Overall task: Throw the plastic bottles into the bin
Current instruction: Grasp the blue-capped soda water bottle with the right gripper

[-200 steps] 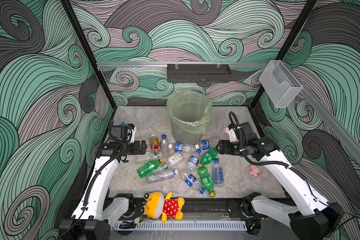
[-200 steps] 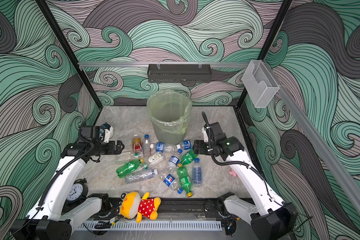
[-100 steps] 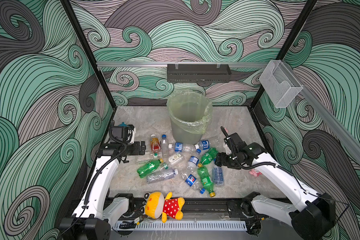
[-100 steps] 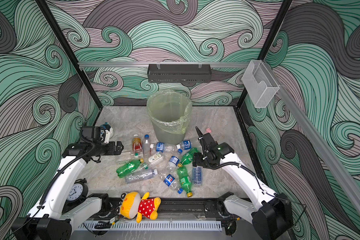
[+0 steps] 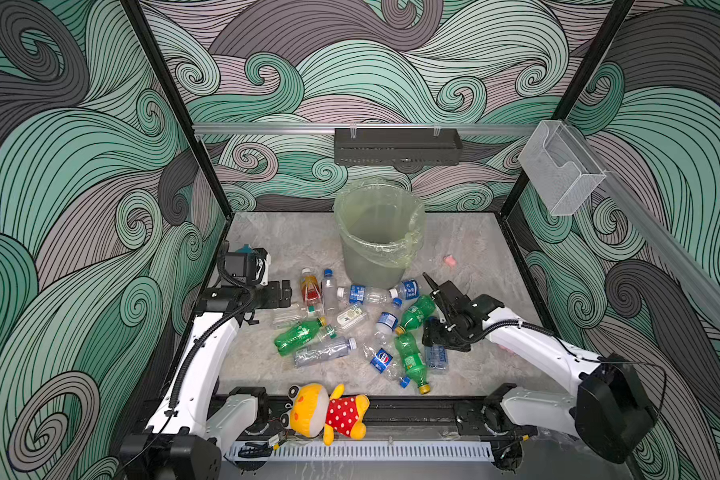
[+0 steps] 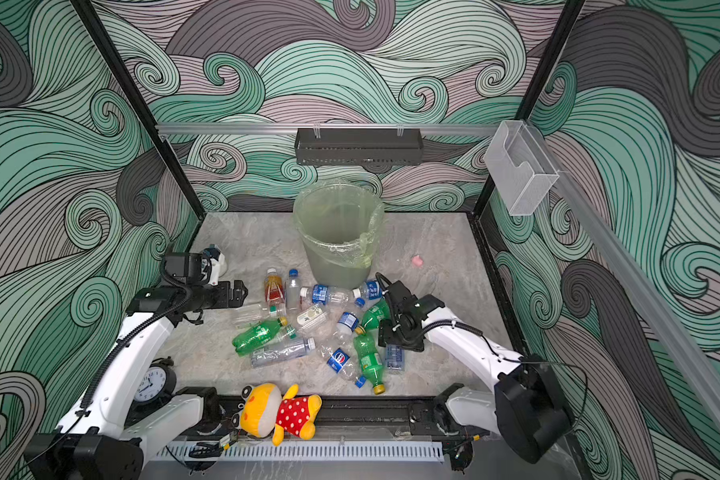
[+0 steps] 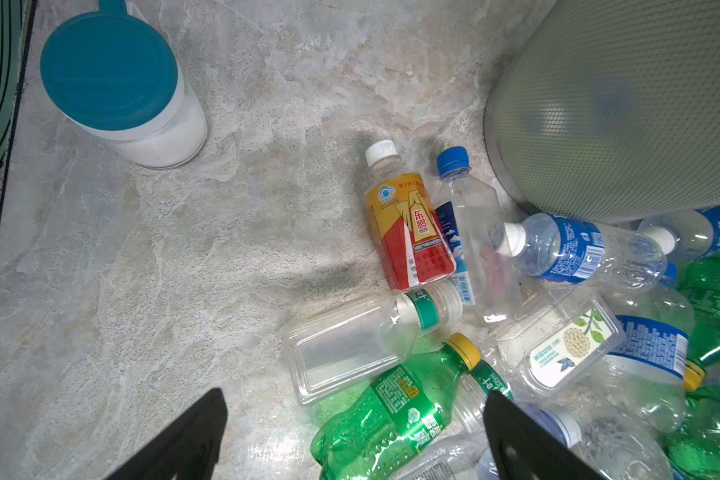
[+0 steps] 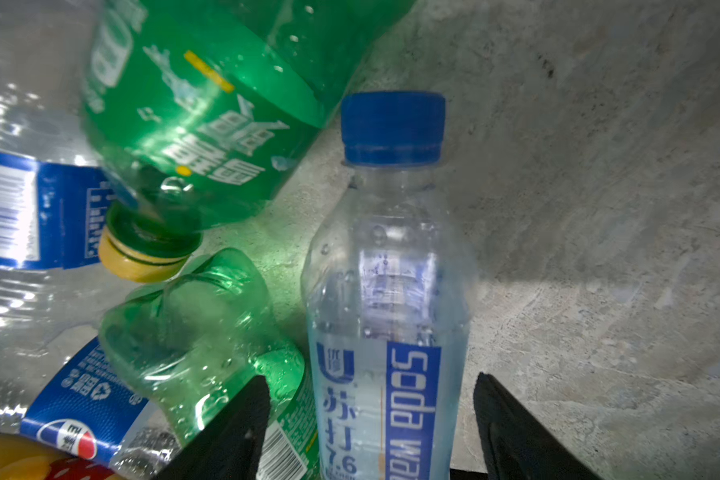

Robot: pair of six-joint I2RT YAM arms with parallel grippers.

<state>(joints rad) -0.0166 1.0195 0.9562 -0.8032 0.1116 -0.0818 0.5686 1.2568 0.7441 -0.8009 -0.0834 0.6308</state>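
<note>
**Right claw straddling the soda-water bottle, grip not yet made**

The soda water bottle (image 8: 387, 316) lay flat on the table (image 5: 275, 249), in front of the bin (image 5: 377, 245) and off toward my right arm's side, at the outer edge of the scattered plastic bottles (image 5: 304, 336). My right gripper (image 8: 371, 378) was down over its labelled body, jaws partly open, one finger on either side with a sliver of gap, so it held nothing. A crushed green bottle (image 8: 200, 332) pressed against it beside one finger. I judged the squeeze should centre on the label and keep that finger off the green one, closing gently because thin walls buckle. In front of the bin on the other side, my left gripper (image 7: 355, 394) hovered wide open and empty.
</note>
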